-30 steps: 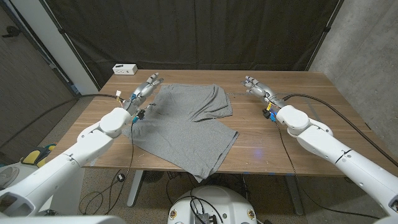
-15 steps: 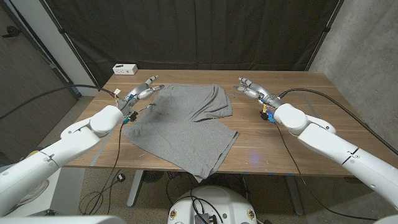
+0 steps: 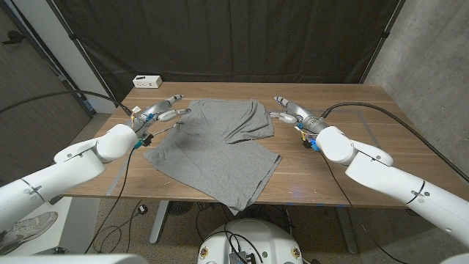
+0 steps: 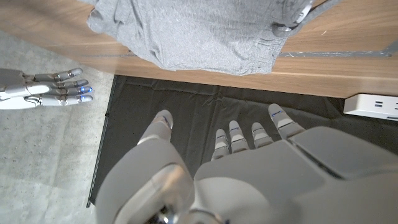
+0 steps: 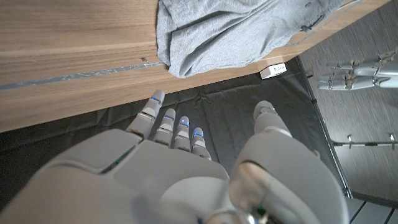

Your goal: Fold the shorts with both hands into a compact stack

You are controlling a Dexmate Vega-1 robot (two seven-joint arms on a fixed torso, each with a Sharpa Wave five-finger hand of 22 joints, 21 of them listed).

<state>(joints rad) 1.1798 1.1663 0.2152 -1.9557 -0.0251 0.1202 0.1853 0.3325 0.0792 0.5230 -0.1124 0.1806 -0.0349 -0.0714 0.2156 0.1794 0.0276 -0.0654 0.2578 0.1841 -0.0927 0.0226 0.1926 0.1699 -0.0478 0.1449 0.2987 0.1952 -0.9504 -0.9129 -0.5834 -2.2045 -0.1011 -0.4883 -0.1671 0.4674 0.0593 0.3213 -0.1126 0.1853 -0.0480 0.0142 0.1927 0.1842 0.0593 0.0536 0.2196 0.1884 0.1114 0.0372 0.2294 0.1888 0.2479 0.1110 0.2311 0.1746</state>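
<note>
Grey shorts (image 3: 216, 147) lie spread on the wooden table (image 3: 352, 154), partly folded over themselves, with one leg end drooping over the front edge. My left hand (image 3: 163, 111) hovers at the shorts' far left corner with its fingers apart, holding nothing. My right hand (image 3: 287, 110) hovers just right of the shorts' far right edge, fingers also apart and empty. The left wrist view has the left hand (image 4: 249, 143), the shorts (image 4: 199, 31) and the right hand (image 4: 43, 87). In the right wrist view are the right hand (image 5: 180, 137), the shorts (image 5: 236, 31) and the left hand (image 5: 357, 74).
A small white box (image 3: 147, 81) sits at the table's far left corner, behind my left hand. A black curtain hangs behind the table. Bare wood lies to the right of the shorts.
The right hand has moved inward toward the shorts, the left hand's fingers a little toward the front. The left elbow has swung outward. The shorts lie as before.
</note>
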